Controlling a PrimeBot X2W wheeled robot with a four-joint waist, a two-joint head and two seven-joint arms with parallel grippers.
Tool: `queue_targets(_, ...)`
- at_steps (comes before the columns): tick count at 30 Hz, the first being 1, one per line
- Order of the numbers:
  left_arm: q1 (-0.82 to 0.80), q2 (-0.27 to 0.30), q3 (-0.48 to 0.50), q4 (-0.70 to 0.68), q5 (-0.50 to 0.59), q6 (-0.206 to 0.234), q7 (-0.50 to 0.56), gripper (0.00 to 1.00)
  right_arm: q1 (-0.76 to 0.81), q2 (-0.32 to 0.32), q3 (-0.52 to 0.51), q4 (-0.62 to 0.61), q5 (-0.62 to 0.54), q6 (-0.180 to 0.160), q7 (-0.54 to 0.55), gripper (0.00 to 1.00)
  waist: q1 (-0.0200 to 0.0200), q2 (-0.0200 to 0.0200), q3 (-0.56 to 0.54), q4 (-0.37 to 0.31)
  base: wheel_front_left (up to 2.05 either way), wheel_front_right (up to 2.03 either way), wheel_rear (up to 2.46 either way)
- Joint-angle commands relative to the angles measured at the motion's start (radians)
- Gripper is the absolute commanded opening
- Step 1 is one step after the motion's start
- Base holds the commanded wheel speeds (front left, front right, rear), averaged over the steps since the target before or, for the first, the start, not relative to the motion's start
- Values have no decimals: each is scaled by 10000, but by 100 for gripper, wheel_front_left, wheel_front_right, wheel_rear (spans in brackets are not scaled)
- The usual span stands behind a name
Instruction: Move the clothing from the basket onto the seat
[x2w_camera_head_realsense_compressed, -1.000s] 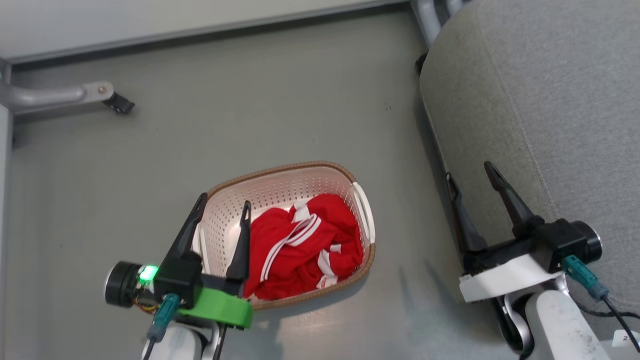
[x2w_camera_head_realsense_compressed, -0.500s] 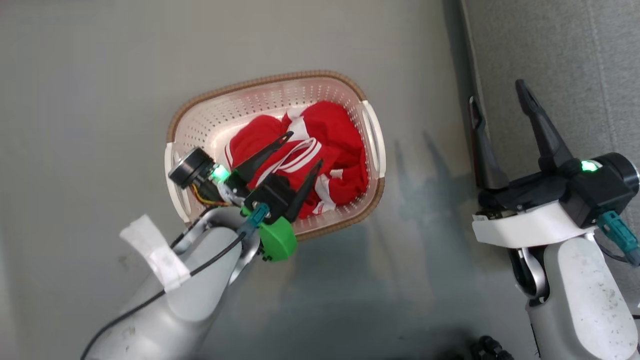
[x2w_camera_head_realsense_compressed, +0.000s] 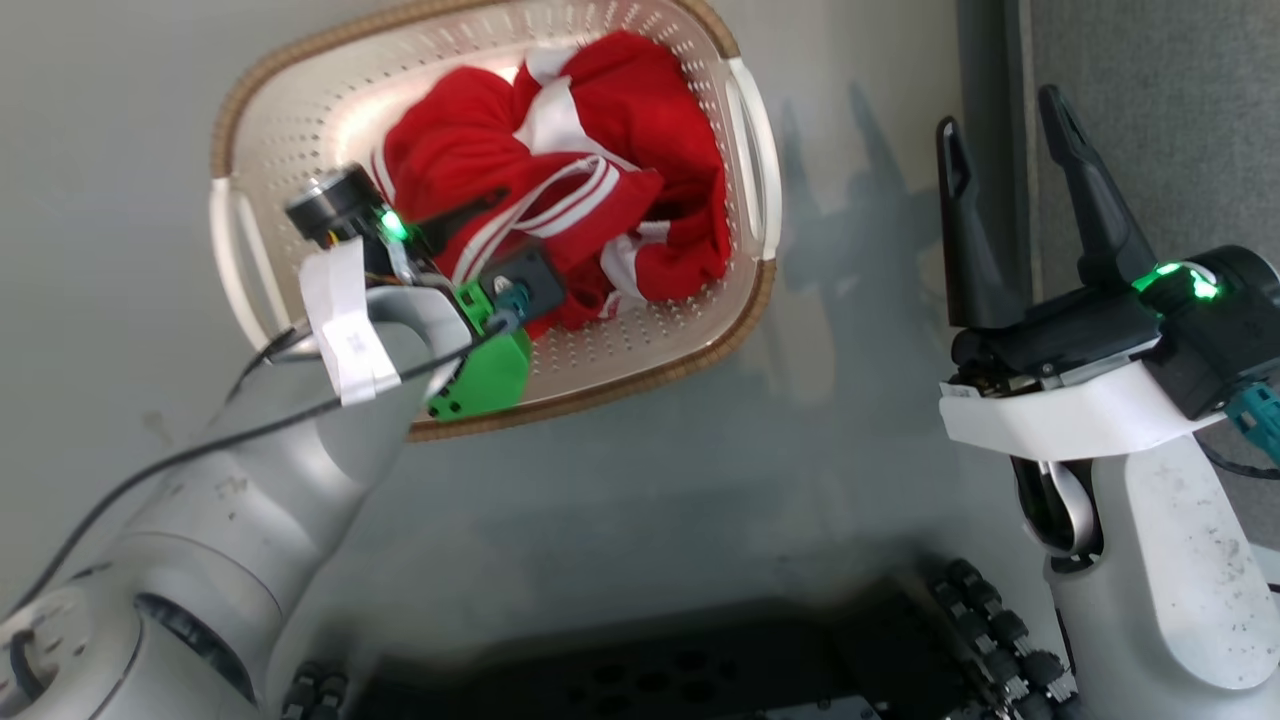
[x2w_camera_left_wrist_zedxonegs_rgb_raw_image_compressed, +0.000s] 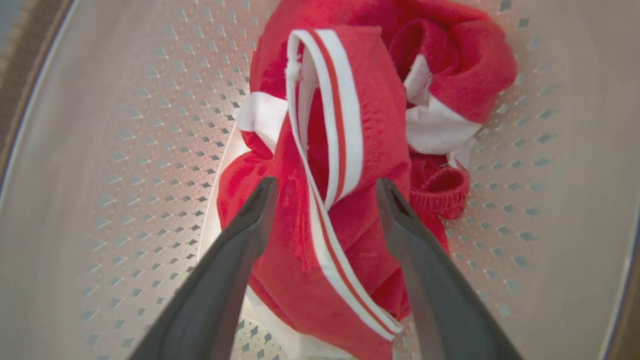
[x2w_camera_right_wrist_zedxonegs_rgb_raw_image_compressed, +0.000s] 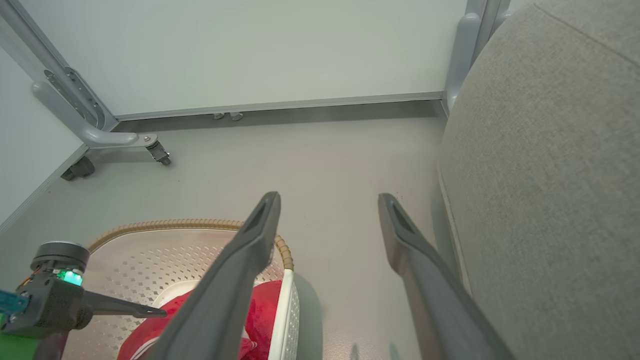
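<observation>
Since half a second ago, the left arm has pushed deeper into the basket, and the head camera has tipped down, so the whole scene sits higher in the frame.

In the head view, the grey seat (x2w_camera_head_realsense_compressed: 1200, 100) runs down the upper right edge with nothing on it. The cream basket (x2w_camera_head_realsense_compressed: 300, 100) stands on the floor (x2w_camera_head_realsense_compressed: 700, 480) at the upper left, well apart from the seat. All the red clothing (x2w_camera_head_realsense_compressed: 620, 110) is still inside it, bunched toward the basket's right half.

The left gripper (x2w_camera_left_wrist_zedxonegs_rgb_raw_image_compressed: 325, 184) points down into the pile. In the left wrist view its jaws are spread wide either side of a raised red fold edged with a white striped band, and they hold nothing yet. The right gripper (x2w_camera_head_realsense_compressed: 1000, 110) hangs at the right of the head view beside the seat's edge, jaws also apart and empty.

The risks, as a judgement: closing now may pinch just the thin striped band, which could slip free on the lift. The garments look tangled (how many there are cannot be told), so one may trail behind and snag on the rim. Going too deep could catch a fingertip in the holes of the basket's floor and drag the basket.
</observation>
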Motion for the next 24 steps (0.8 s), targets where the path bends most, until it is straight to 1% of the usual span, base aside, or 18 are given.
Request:
queue_targets(1,-338,44,-191,264,-165,-18,141,100,-187,-26,5,-65,101,-3,-49,100,-2,0,866,-536,0,0,0)
queue_targets(9,-1231,8,-489,1244,-1014,-18,734,100,-437,-23,-36,-214,457,-3,-49,100,-2,0,1478,-841,0,0,0)
queue_targets(15,-1489,17,-744,1512,-1154,-19,948,100,-420,-24,26,-295,539,-3,-49,100,-2,0,1740,-892,0,0,0)
queue_targets(16,-1525,10,-759,1534,-1151,0,930,100,-408,-24,24,-306,523,-3,-49,100,-2,0,1756,-889,0,0,0)
queue_targets(18,-1570,9,-777,1579,-1136,178,818,100,-390,-24,14,-326,504,-3,-49,100,-2,0,1783,-887,0,0,0)
queue_targets(19,-1568,-19,-796,1614,-1148,221,831,91,-381,-24,6,-333,486,-3,-49,100,-2,0,1785,-885,0,0,0)
queue_targets(20,-1565,-38,-802,1635,-1166,246,837,39,-377,-24,4,-338,466,-3,-49,100,-2,0,1787,-883,0,0,0)
queue_targets(21,-1574,-56,-784,1658,-1212,289,803,0,-387,-24,6,-351,433,-3,-49,100,-2,0,1787,-883,0,0,0)
queue_targets(24,-1627,-120,-723,1722,-1336,468,764,0,-530,-24,-23,-320,254,-3,-49,100,-2,0,1789,-851,0,0,0)
